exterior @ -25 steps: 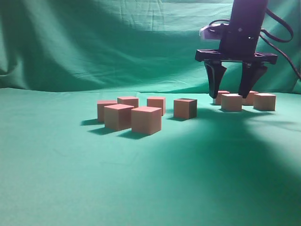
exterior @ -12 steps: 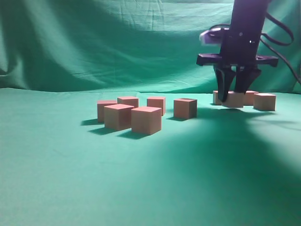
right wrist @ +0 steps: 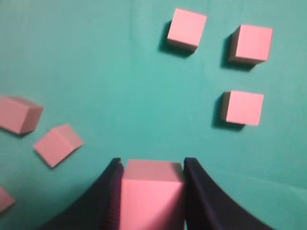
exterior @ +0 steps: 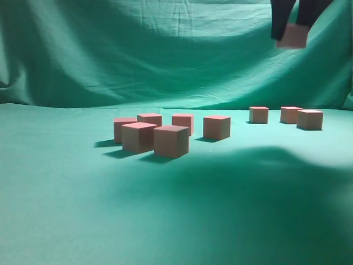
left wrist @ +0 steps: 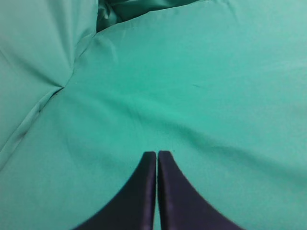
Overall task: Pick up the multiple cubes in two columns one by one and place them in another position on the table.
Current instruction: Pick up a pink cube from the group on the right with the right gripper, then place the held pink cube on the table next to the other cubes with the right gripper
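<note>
My right gripper (exterior: 292,19) hangs high at the top right, shut on one pinkish-red cube (exterior: 292,36), well above the table (exterior: 231,210). In the right wrist view that cube (right wrist: 151,191) fills the gap between the two dark fingers of the gripper (right wrist: 152,163). Below it three cubes (right wrist: 243,108) stay on the cloth at the right (exterior: 290,114). Several more cubes (exterior: 171,141) stand grouped at centre left. My left gripper (left wrist: 157,153) is shut with nothing in it, over bare green cloth away from the cubes.
A wrinkled green backdrop (exterior: 138,49) rises behind the table. In the left wrist view, folds of cloth (left wrist: 57,86) lie at the left. The arm's shadow (exterior: 265,160) falls across the right of the table.
The right gripper closed on a cube of the right-hand group and lifted it straight up to the top of the view. The other cubes have not moved.
</note>
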You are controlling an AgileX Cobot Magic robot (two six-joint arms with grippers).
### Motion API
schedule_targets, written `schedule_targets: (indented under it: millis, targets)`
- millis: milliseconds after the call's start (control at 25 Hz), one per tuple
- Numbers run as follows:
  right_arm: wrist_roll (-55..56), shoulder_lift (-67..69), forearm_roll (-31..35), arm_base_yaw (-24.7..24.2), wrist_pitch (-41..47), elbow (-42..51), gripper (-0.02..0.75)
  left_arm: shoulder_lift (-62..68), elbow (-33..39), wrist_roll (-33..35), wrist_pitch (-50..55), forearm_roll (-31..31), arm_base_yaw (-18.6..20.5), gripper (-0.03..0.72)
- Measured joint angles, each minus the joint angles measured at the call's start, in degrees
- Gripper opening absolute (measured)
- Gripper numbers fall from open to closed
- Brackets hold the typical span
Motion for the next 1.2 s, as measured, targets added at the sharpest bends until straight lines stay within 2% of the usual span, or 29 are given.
schedule_targets:
  millis: [160,400,520,680,800,1200]
  targets:
    - [0.2,-8.3,0.2,3.2,-0.9,11.5,0.276,0.0,0.0,0.0,0.0,0.0,0.0,0.0]
    - [4.5,-17.2,0.7,14.5,-9.1,30.4,0.276,0.0,0.0,0.0,0.0,0.0,0.0,0.0]
    - [10.5,-18.3,0.8,21.3,-14.9,36.3,0.276,0.0,0.0,0.0,0.0,0.0,0.0,0.0]
    - [16.7,-17.6,1.0,27.8,-19.4,38.7,0.276,0.0,0.0,0.0,0.0,0.0,0.0,0.0]
    - [17.3,-15.7,1.0,29.4,-23.1,38.7,0.276,0.0,0.0,0.0,0.0,0.0,0.0,0.0]
    - [19.6,-11.4,-2.2,29.4,-32.2,38.7,0.276,0.0,0.0,0.0,0.0,0.0,0.0,0.0]
